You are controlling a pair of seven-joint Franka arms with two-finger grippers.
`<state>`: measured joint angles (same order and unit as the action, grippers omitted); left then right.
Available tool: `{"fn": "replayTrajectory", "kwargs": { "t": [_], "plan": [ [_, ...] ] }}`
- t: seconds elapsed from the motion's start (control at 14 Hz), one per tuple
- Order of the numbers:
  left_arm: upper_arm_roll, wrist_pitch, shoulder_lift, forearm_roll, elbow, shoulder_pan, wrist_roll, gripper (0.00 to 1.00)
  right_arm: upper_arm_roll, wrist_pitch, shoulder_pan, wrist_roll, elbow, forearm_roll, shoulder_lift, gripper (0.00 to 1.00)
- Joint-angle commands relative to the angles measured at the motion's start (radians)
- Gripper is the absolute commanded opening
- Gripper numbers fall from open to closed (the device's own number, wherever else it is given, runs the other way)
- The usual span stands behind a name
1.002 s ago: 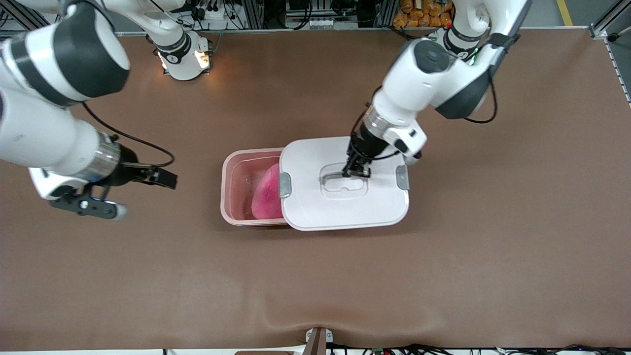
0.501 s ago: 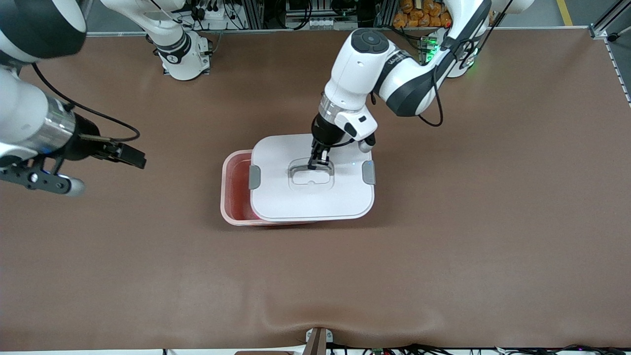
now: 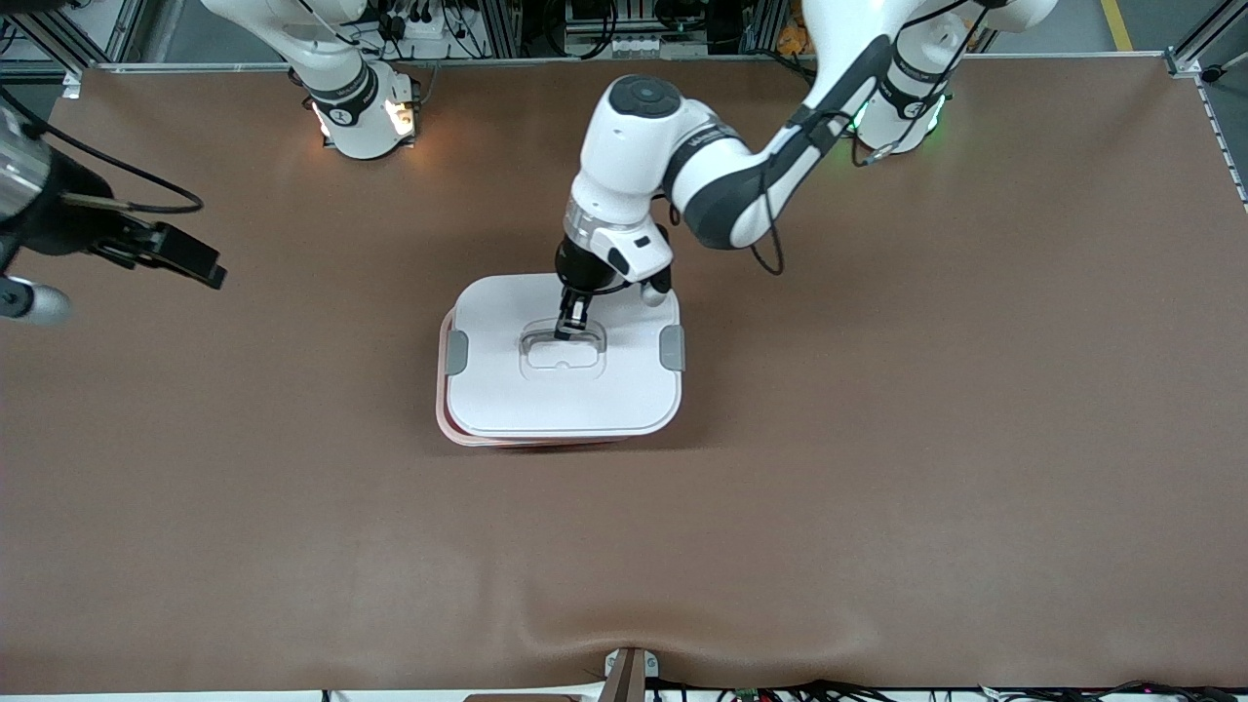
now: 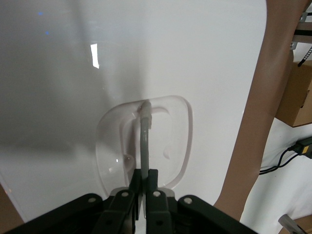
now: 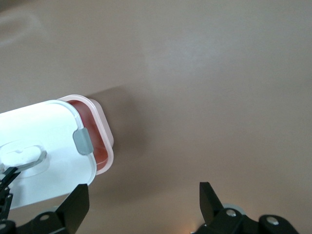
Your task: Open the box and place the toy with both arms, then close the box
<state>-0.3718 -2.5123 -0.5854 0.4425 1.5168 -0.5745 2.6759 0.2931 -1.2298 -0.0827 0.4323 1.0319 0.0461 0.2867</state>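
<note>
Left gripper (image 3: 569, 327) pinched tight on the clear handle (image 4: 145, 127) in the middle of the white lid (image 3: 563, 356), fingers (image 4: 152, 181) nipped together w/ the handle's thin bar standing up between them in the left wrist view; lid hangs from that grip over the pink box (image 3: 445, 414), nearly square on it now; a second ago the lid sat well off toward the left arm's end of the table w/ about half the tub open, half a sec ago it covered most of it, and now only a thin pink rim shows along the edge nearer the front camera and at the right arm's end; so the lid's been carried across in one sweep; toy can't be seen now, hidden under the lid, but it was lying inside the tub in the earlier frame, so judge it's in the box; right wrist view catches the box from the side: a strip of the pink wall (image 5: 103, 139) and reddish inside showing past the lid's edge, one grey clip (image 5: 82, 141) hanging at the lid's rim, so lid looks not yet seated; other grey clip (image 3: 672, 348) at the left arm's end; right gripper (image 3: 24, 263) pulled out to the table's edge at the right arm's end, jaws spread wide and empty, waiting; what it means: placing's done, closing step underway; next prob a small nudge to line up, lower and press so the clips catch; risk is the lid sitting skewed on the rim.
</note>
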Motion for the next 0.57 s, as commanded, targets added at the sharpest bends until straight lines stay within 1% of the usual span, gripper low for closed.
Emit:
{"fn": "replayTrajectory", "kwargs": {
  "t": [0.0,0.14,0.36,0.5],
  "plan": [
    [0.021,-0.029,-0.056,0.138,-0.073,-0.038,0.137,0.0,0.018,0.009,-0.055,-0.094,0.042,-0.019,-0.03,1.0],
    [0.019,-0.063,-0.069,0.177,-0.075,-0.039,0.168,0.0,0.018,0.021,-0.077,-0.136,0.078,-0.019,-0.053,1.0],
    [0.019,-0.144,-0.088,0.174,-0.072,-0.035,0.174,0.0,0.02,0.023,-0.107,-0.156,0.108,-0.023,-0.063,1.0],
    [0.019,-0.172,-0.097,0.171,-0.067,-0.033,0.186,0.0,0.018,0.019,-0.121,-0.219,0.135,-0.025,-0.081,1.0]
  ]
}}
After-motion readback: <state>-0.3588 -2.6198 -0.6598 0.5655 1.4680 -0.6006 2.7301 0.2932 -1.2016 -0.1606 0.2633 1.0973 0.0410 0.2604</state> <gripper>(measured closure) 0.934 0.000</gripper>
